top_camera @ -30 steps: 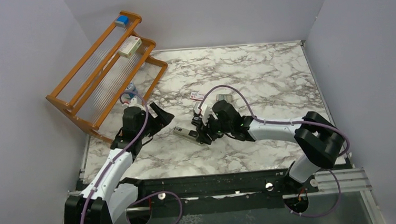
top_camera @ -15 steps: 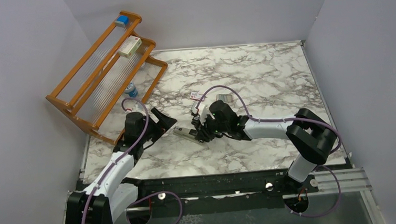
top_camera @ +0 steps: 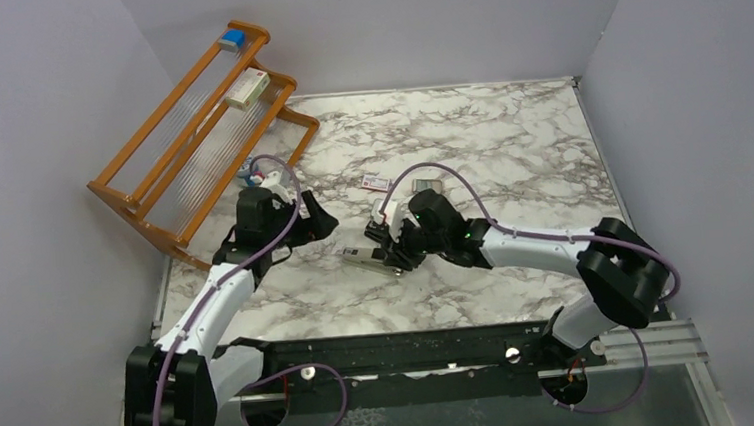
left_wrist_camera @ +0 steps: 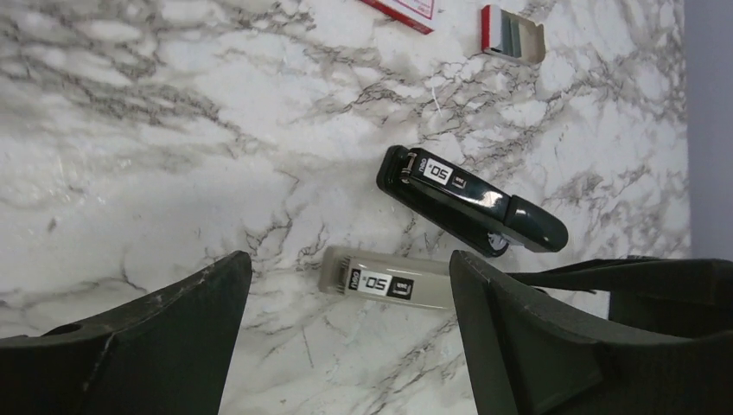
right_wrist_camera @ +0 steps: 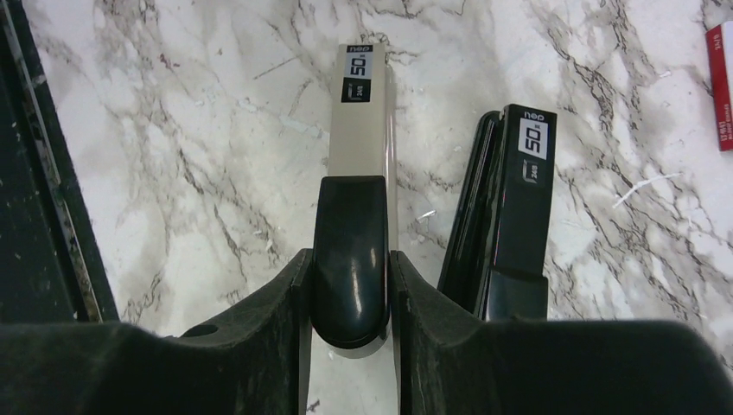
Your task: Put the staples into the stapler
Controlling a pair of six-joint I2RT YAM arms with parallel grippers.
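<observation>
Nearest the arm bases, the right gripper [right_wrist_camera: 350, 259] is clamped on the rounded black rear end of a light grey tool [right_wrist_camera: 363, 112], one finger on each side. The tool lies flat on the marble table [top_camera: 509, 154] with its labelled front end pointing away from the wrist. Just beside it on the right, close to parallel and not touching it, lies the black stapler [right_wrist_camera: 510, 216], flat on the marble and free of either gripper. In the left wrist view its labelled end is turned towards the left side of the table. The left gripper [left_wrist_camera: 346, 259] hangs above the table to the left of both, jaws spread wide and holding nothing, with the grey tool and the stapler framed between its fingers [left_wrist_camera: 164, 320]. A thin pale sliver [right_wrist_camera: 644, 190] lies on the marble just beyond the stapler; it is too small to tell whether it is a staple strip. Farther back sit a red-and-white packet [left_wrist_camera: 402, 9] and, near it, a small open tray [left_wrist_camera: 512, 33] with grey contents. At the far left corner stands a wooden rack [top_camera: 197, 135] carrying a white-and-red box [top_camera: 247, 89].
</observation>
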